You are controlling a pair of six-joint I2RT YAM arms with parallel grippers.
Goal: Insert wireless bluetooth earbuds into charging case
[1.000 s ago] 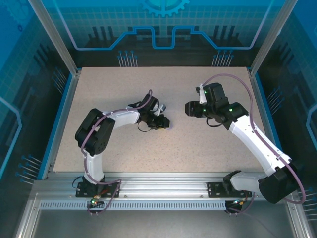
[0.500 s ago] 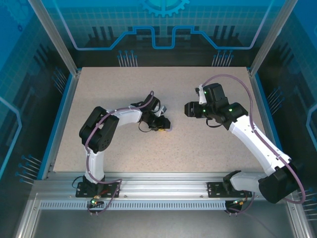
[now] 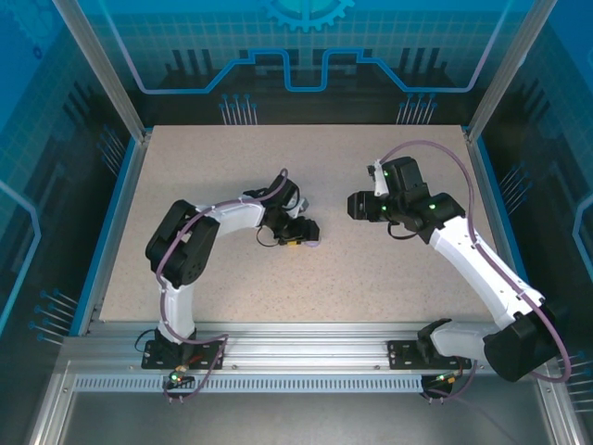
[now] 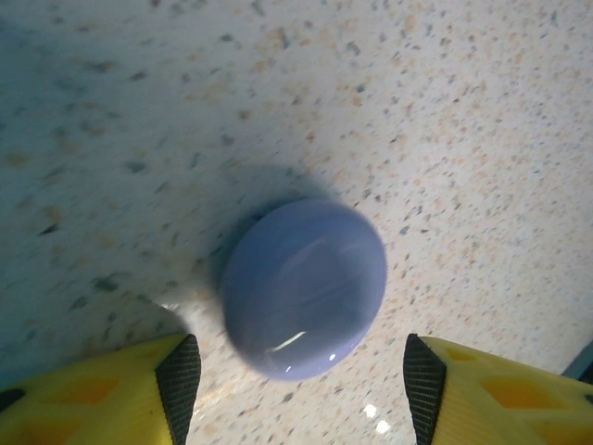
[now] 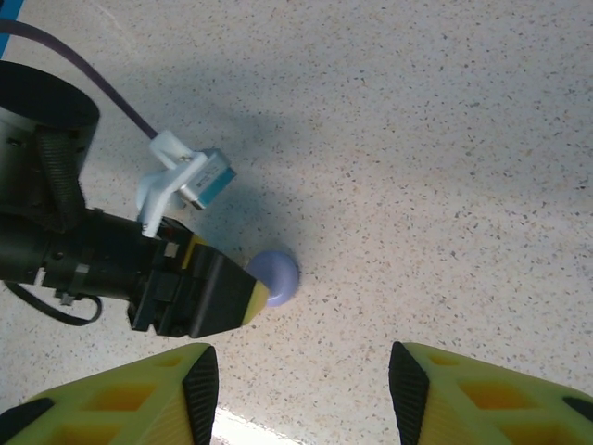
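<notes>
A smooth round lavender-blue disc (image 4: 304, 287) lies flat on the speckled table, just ahead of my left gripper (image 4: 301, 389). That gripper is open, its yellow fingers to either side of the disc and clear of it. From above, the left gripper (image 3: 308, 232) is low at mid-table with the disc (image 3: 314, 244) at its tip. My right gripper (image 3: 355, 206) hovers higher to the right, open and empty. In the right wrist view the disc (image 5: 276, 276) lies ahead of the right gripper (image 5: 301, 389). The earbuds and the charging case are out of view.
The left arm's wrist and its small white-and-blue camera block (image 5: 190, 178) lie to the left in the right wrist view. The speckled table (image 3: 232, 167) is bounded by blue side rails and a metal frame at the near edge.
My left gripper has gone from shut to open, and the lavender disc now lies on the table at its tip. The left arm shifted slightly. The right arm has barely moved.
</notes>
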